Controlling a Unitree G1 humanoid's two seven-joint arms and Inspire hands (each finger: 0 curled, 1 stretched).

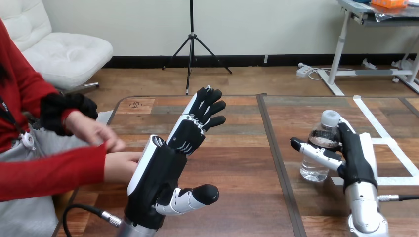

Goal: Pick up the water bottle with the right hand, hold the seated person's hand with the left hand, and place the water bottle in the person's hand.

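Fingers [210,106] of the left hand [163,168] are open, beside the person's lower hand [121,165]; the right hand [356,158] is open at the bottle [323,137]; a loose hold could drop it.

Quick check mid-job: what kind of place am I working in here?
Likely a handover test bench, not a home: a wooden table marked with white tape, one water bottle, a person seated at its left.

Robot lab, wooden table [242,148] marked with white tape [376,123]
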